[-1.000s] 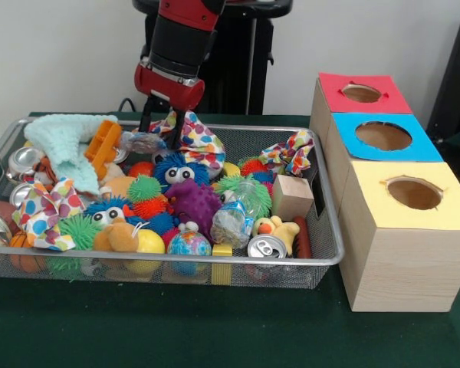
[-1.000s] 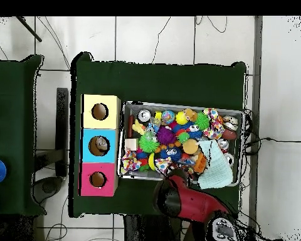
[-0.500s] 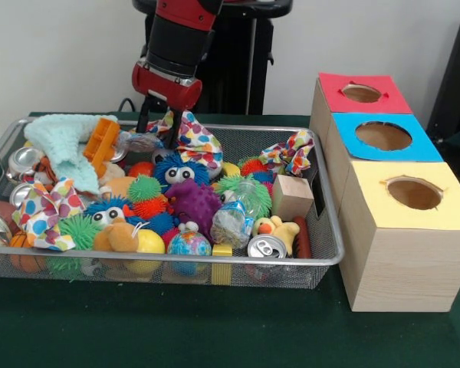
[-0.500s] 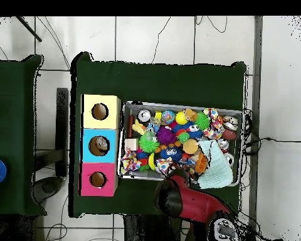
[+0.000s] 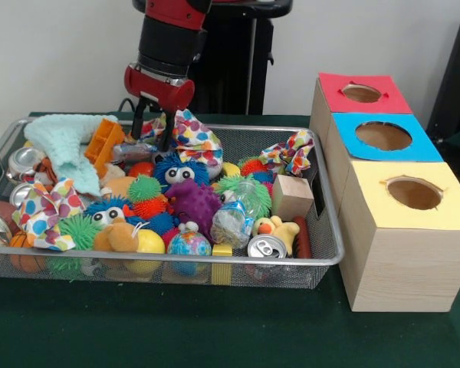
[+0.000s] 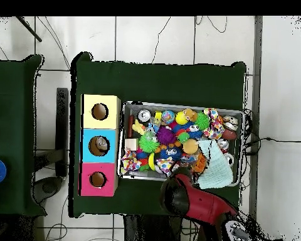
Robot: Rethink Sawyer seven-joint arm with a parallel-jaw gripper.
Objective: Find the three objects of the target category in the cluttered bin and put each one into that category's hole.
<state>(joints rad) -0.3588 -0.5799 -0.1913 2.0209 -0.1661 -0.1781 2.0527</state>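
A wire mesh bin (image 5: pixel 215 261) holds several toys, cans and cloths. My gripper (image 5: pixel 152 135) hangs over the bin's far rim, left of centre, open beside a polka-dot cloth (image 5: pixel 193 136) that lies in the pile. Two more polka-dot cloths lie in the bin, one at the far right (image 5: pixel 291 152) and one at the near left (image 5: pixel 42 211). Beside the bin stand three boxes with round holes: red (image 5: pixel 363 93), blue (image 5: pixel 383 136) and yellow (image 5: pixel 414 193). In the overhead view the red arm (image 6: pixel 190 199) hides the gripper.
A mint knitted cloth (image 5: pixel 61 142) and an orange toy (image 5: pixel 103 146) lie just left of the gripper. Drink cans (image 5: pixel 266 247) (image 5: pixel 21 161), a wooden block (image 5: pixel 293 195) and spiky balls (image 5: pixel 192 201) fill the bin. Green cloth covers the table (image 5: pixel 215 330).
The gripper has moved left along the bin's far rim, and the polka-dot cloth has stayed where it was.
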